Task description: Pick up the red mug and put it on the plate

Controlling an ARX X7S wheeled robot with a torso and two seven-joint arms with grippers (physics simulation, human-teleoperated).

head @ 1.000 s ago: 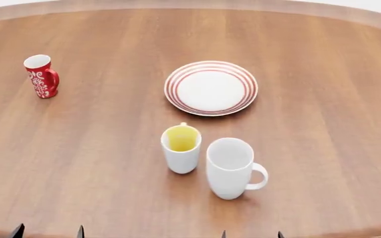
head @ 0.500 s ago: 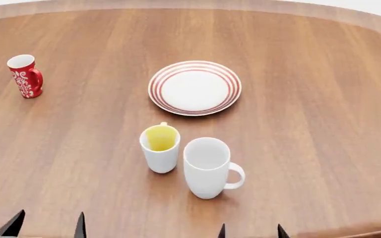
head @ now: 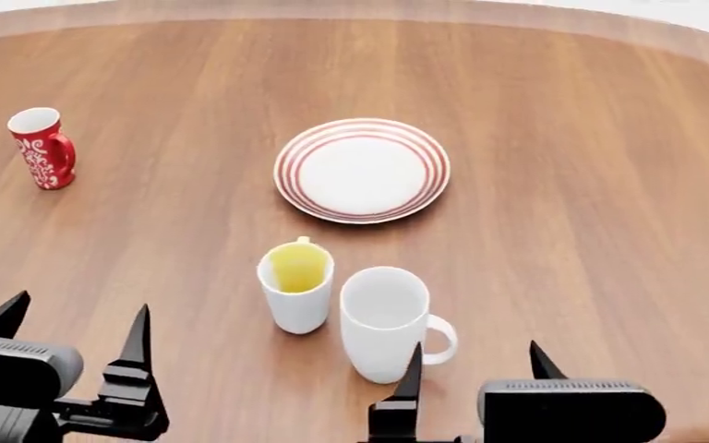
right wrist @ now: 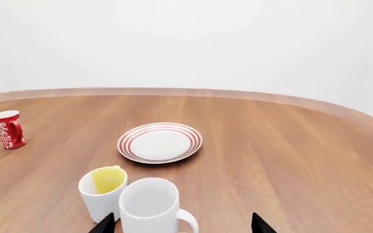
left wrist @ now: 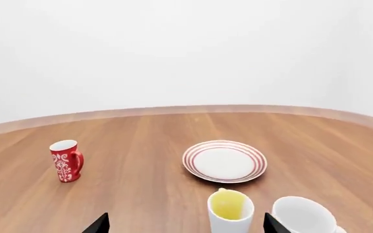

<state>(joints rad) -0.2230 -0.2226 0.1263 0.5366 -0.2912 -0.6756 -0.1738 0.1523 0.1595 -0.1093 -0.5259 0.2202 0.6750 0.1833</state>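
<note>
Both pairs of jaws stand wide apart with nothing between them: the left gripper sits at the near left edge of the head view, the right gripper at the near right, each showing two dark pointed fingers above the wooden table. Just ahead of the right gripper stands the larger plain white mug, upright, its handle turned toward the robot's right. Just beside it, on its left and a little farther off, is the white mug with yellow inside, also upright; whether the two touch is hard to tell. Beyond them, near the middle of the table, the plate lies flat, its white centre bare inside the red rings. Well apart from all of these, far off on the left side, the red mug stands upright on the table, its handle facing toward the plate, and neither gripper is near it
</note>
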